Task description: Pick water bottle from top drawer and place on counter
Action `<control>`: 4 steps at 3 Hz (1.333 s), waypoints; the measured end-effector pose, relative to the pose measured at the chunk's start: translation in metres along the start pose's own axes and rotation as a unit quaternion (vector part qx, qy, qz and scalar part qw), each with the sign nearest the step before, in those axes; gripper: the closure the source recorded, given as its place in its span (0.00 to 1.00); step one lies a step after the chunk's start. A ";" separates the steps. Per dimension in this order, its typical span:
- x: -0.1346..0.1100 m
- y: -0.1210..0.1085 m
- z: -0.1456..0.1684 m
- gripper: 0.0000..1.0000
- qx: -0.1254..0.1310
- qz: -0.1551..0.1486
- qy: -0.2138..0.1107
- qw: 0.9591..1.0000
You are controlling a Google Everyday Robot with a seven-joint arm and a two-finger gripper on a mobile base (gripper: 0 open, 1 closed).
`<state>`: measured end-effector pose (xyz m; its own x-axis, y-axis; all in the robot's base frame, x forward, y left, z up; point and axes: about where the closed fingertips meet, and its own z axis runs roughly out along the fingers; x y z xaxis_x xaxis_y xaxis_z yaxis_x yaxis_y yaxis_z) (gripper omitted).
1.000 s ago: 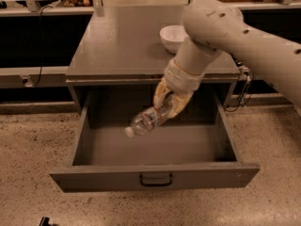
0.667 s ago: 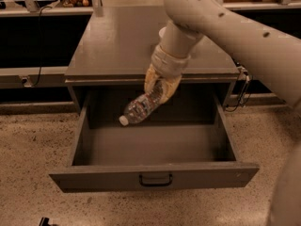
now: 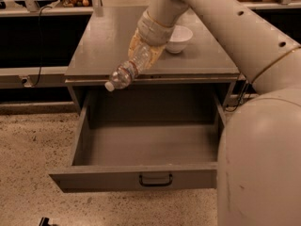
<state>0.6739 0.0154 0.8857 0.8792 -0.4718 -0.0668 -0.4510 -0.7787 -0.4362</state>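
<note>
Gripper (image 3: 143, 48): clamped tight on the water bottle (image 3: 127, 69), above the near edge of the counter (image 3: 108, 36).
Bottle: airborne, tilted, white cap pointing down-left.
Top drawer (image 3: 150, 145): pulled wide open.
White bowl (image 3: 178, 37): on the counter, just right of the gripper.

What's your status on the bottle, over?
Gripper over counter front edge, jaws shut on bottle. Bottle tilted, cap down, out of drawer, not yet set down. Bowl on counter close behind gripper.

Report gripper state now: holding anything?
Gripper: shut on the water bottle, tilted cap-down above the front edge of the counter.
</note>
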 end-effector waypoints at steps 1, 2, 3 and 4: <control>0.022 -0.035 -0.009 1.00 0.048 -0.003 0.013 0.999; 0.046 -0.051 -0.010 1.00 0.087 0.019 0.021 0.996; 0.071 -0.056 -0.008 1.00 0.112 0.055 0.027 0.992; 0.088 -0.049 0.006 0.81 0.098 0.100 0.037 0.989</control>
<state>0.7742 0.0141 0.8961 0.7583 -0.6430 -0.1072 -0.5705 -0.5751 -0.5864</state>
